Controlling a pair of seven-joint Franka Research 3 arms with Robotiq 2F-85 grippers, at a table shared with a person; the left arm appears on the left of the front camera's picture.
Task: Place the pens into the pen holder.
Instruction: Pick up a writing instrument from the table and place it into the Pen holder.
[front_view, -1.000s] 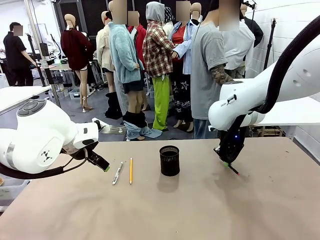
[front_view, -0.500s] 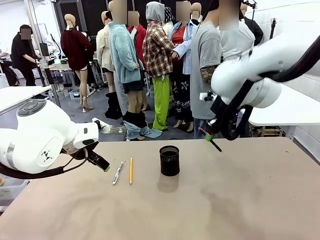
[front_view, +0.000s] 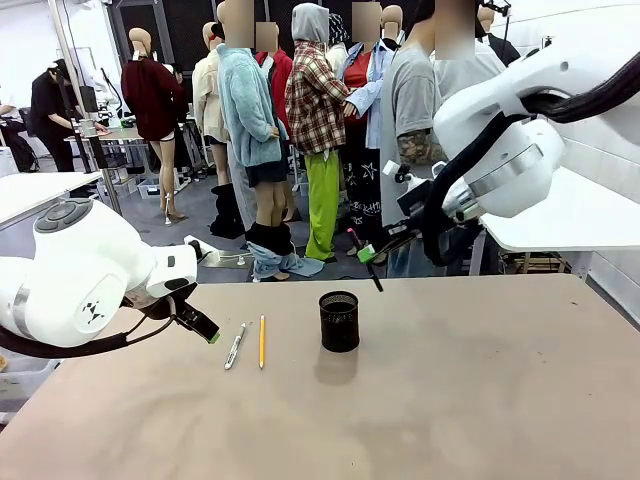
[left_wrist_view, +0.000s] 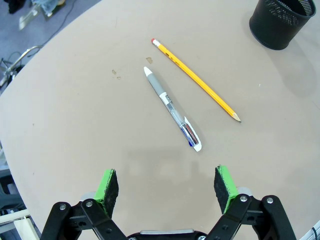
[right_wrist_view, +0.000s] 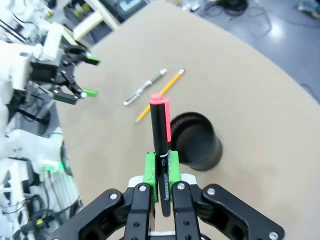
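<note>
Upright on the tan table (front_view: 480, 400): black mesh pen holder (front_view: 339, 321), mouth open.

Left of the pen holder, flat on the table, side by side without touching: yellow pencil (front_view: 262, 341), nearer the holder, and white-and-clear pen (front_view: 234, 346) with a grey grip, farther from it.

In the air above the pen holder, slightly to its right: dark pen (front_view: 372, 272) with a pink-red cap, tilted, lower end slanting away from the holder's mouth, touching neither holder nor table.

Clamped tight on that dark pen: right gripper (front_view: 367, 252), a green pad pressed against each side of the barrel.

Farther left of the pen holder, beyond both lying pens: left gripper (left_wrist_view: 166, 182), spread wide, nothing between its green pads (left_wrist_view: 106, 185), hovering low over bare table.

Behind the pen holder, past the table's far edge: a person (front_view: 410, 110) in a grey T-shirt, standing.
</note>
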